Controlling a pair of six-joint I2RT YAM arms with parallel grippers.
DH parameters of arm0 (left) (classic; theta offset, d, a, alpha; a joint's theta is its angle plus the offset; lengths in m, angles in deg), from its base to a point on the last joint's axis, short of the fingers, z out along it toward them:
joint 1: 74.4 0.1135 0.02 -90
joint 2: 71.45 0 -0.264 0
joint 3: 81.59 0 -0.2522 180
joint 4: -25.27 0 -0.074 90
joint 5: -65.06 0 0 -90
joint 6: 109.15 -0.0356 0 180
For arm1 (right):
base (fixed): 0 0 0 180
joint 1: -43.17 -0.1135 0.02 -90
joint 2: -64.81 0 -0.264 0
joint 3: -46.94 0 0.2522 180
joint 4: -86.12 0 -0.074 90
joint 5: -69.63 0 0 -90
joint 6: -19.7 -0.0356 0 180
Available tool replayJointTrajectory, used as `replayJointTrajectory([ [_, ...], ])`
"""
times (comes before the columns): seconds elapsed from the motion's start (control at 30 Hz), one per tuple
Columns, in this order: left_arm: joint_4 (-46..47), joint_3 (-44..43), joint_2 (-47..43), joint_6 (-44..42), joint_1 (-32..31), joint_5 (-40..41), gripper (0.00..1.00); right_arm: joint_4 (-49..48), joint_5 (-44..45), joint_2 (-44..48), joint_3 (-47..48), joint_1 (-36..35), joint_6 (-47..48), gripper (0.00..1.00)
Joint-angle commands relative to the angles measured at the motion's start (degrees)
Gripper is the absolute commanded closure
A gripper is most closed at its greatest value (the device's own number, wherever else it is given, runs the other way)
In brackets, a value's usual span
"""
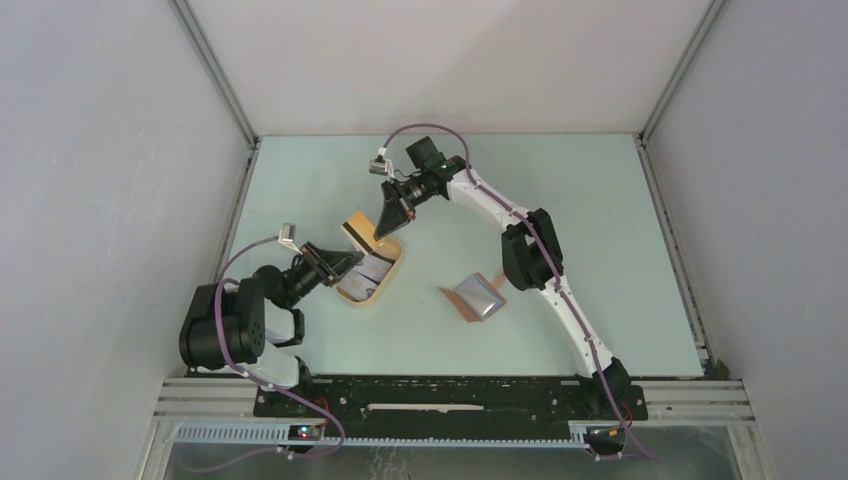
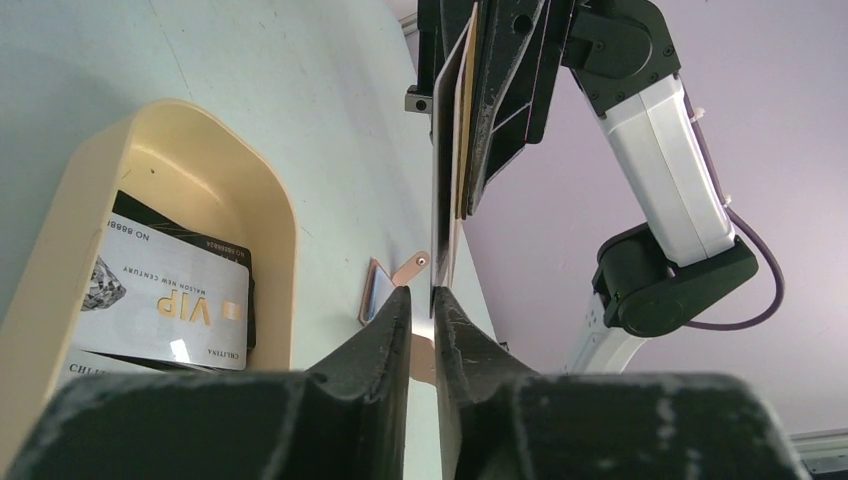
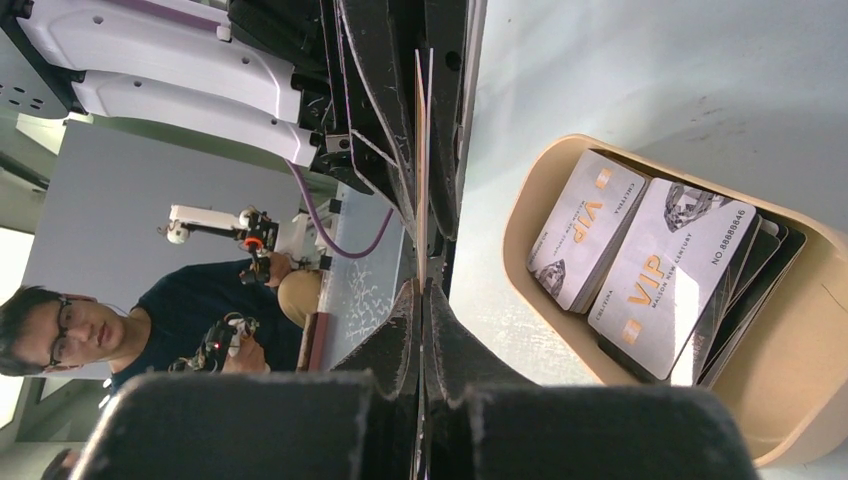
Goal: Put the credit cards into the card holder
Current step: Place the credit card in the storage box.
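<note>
Barely begun: couple of cards [image 2: 447, 150] clamped by shut right fingers [image 1: 386, 224], left fingers [image 1: 345, 262] slightly open around same cards; rest in tray [image 1: 392, 272], wallet [image 1: 478, 297] open on desk [image 1: 600, 220], seemingly unfilled.

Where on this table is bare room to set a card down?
Bare: the green table right of the white right arm, and the near strip between the tan oval tray, the reddish-brown leather card holder and the arm bases. Crowded: over the tray, where the left pincer and right pincer meet.
</note>
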Motion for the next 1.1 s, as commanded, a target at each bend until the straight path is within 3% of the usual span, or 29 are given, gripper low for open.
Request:
replayJointTrajectory([
  [0.0, 3.4, -2.6, 0.1, -1.3, 0.3, -2.0, 0.84, -1.4, -2.0, 2.7, -0.3, -0.6, -1.1, 1.0],
  [0.17, 3.4, -3.4, 1.3, -1.1, 0.3, -2.3, 0.91, -2.0, -2.8, 2.8, -0.3, -0.8, -1.8, 1.0],
  [0.57, 3.4, -4.4, 1.2, -0.9, 0.3, -2.9, 0.86, -3.6, -3.0, 2.6, -1.3, -1.5, -3.4, 1.0],
  [0.7, 3.4, -4.4, 1.7, -0.8, 0.3, -2.7, 1.0, -3.6, -2.3, 2.3, -1.4, -1.4, -3.3, 1.0],
  [1.07, 3.4, -2.0, 5.3, 1.3, 2.2, -0.1, 1.0, -3.8, 0.3, 0.9, -2.3, -0.6, -2.9, 0.98],
])
